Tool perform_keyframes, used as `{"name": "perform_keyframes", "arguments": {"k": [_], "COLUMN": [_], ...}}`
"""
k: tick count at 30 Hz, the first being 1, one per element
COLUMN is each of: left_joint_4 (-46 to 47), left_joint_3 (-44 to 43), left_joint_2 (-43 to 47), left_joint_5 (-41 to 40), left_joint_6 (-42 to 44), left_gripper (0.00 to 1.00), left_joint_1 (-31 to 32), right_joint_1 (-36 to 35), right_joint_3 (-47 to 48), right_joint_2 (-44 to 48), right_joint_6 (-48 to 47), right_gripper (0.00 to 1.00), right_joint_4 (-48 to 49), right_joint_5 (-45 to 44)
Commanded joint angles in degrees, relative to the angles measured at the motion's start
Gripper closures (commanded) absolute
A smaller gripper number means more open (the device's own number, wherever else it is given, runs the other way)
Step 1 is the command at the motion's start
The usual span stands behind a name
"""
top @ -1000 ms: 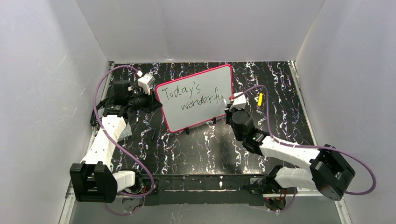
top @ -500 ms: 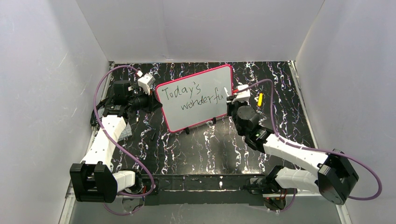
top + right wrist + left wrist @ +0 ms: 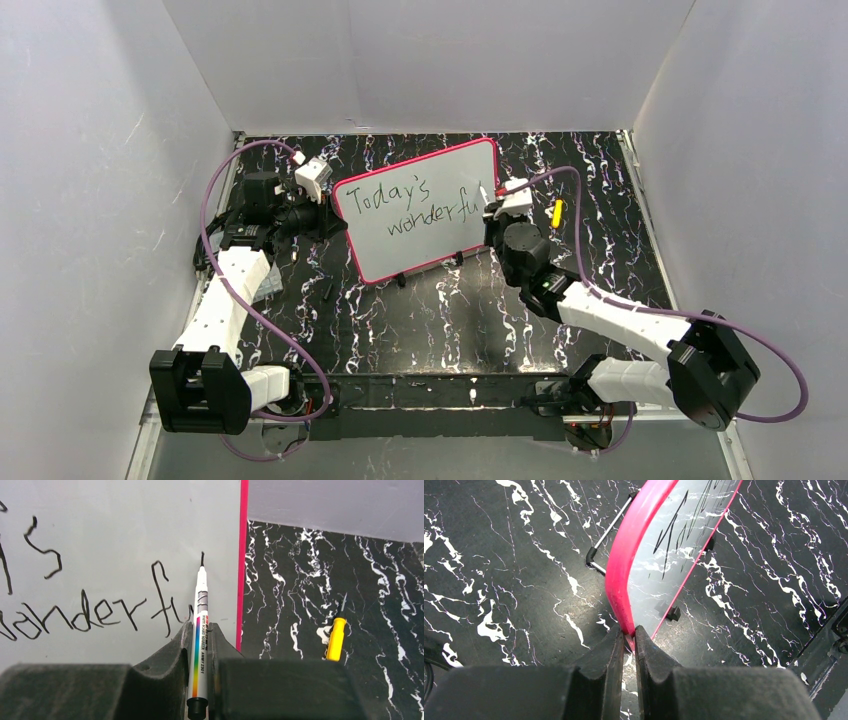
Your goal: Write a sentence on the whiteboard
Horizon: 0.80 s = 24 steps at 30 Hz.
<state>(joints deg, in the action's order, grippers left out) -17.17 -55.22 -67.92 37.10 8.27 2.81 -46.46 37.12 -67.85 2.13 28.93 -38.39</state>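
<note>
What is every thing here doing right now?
whiteboard: standing, propped on its feet
sentence: unfinished, ends at "wonderfu"
marker: uncapped, tip on the whiteboard
left fingers: shut on the whiteboard's frame
right fingers: shut on the marker
yellow stick: lying flat

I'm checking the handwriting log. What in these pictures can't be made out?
- Right wrist view: the sentence runs off the left edge.
- Left wrist view: whiteboard seen nearly edge-on and cut by the top edge, so the letters are unreadable.
- Top view: yellow object and dark piece too small to identify.
</note>
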Motion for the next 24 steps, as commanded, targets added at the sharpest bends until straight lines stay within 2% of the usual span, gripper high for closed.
{"name": "perform_keyframes", "arguments": {"k": [1, 13, 24], "left_joint_4": [-2.43, -2.43, -2.43], "left_joint_3": [-0.63, -0.65, -0.59], "left_joint_2": [0.51, 0.59, 0.9], "left_joint_5": [0.73, 0.71, 0.59], "left_joint_6": [0.46, 0.37, 0.25], "left_gripper": [1.0, 1.0, 1.0], "left_joint_1": [0.36, 0.38, 0.36], "right_joint_1": [0.31, 0.26, 0.38], "right_joint_3": [-2.2, -6.8, -4.71], "right_joint_2": [0.27, -0.07, 2.98], "right_joint_6": [3.29, 10.04, 7.2], "right_gripper": [0.99, 0.99, 0.99], "right_joint_4": [0.55, -2.88, -4.71], "right_joint_5": [0.75, 3.37, -3.33]}}
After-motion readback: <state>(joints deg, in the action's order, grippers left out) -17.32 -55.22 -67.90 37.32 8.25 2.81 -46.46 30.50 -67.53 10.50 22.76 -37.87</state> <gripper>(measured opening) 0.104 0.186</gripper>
